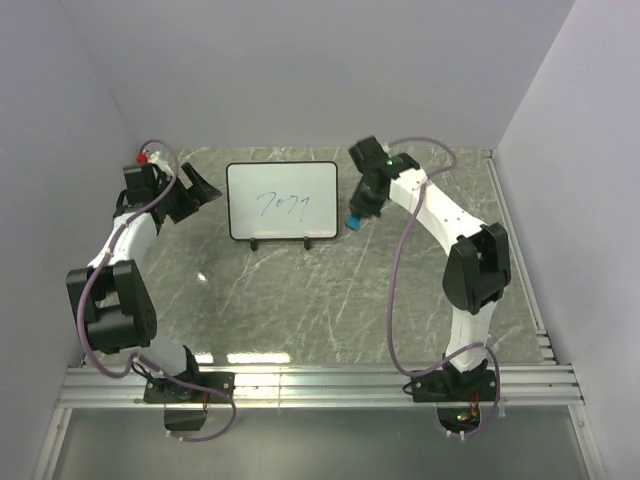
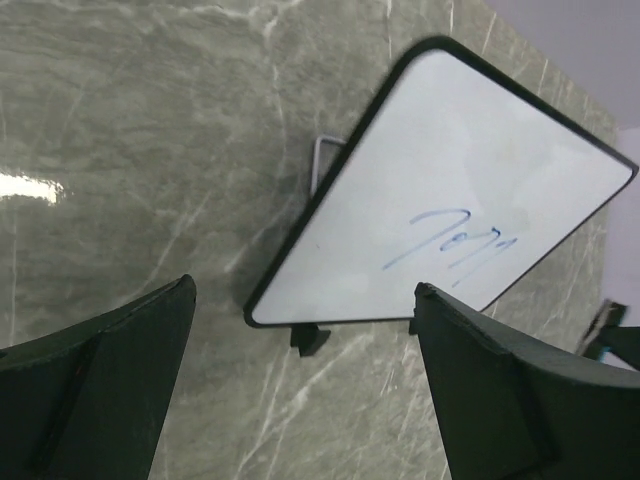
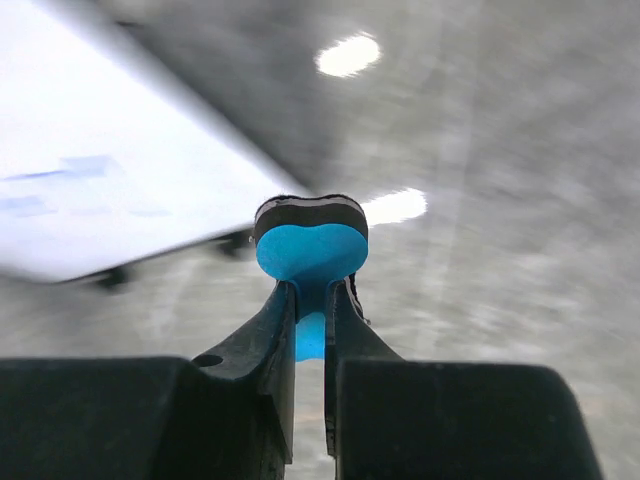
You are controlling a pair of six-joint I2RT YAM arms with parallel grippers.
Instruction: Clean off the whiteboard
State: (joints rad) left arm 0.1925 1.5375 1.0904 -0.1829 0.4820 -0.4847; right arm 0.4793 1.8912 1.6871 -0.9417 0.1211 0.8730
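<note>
Grey-green marbled table, glossy, closed in by plain pale walls on three sides.

Item 1, far left: left gripper. Jaws spread wide, nothing between them. It hangs just beside the board's left edge, not touching it.

Item 2, centre rear: whiteboard. White panel in a thin black frame with rounded corners, standing propped on small black feet, face toward the arms. A short blue scribble sits mid-panel and is not yet wiped.
- Handling, by judgement: light and rigid, with a slick face. On this polished stone it would likely skid or tip backward under wiping pressure.
- Best hold is the frame at the left edge, clear of the writing, to brace it while the other arm wipes.

Item 3, right of the board: eraser, a blue block with a dark pad on its far face. Right gripper is clamped tight on it, and the blue body bulges above the fingers, so it reads as soft and compressible. The eraser is near the board's lower right corner.

Not determinable:
- The board's back. Only a bent wire stand shows behind it in the left wrist view.
- What the scribble says.
</note>
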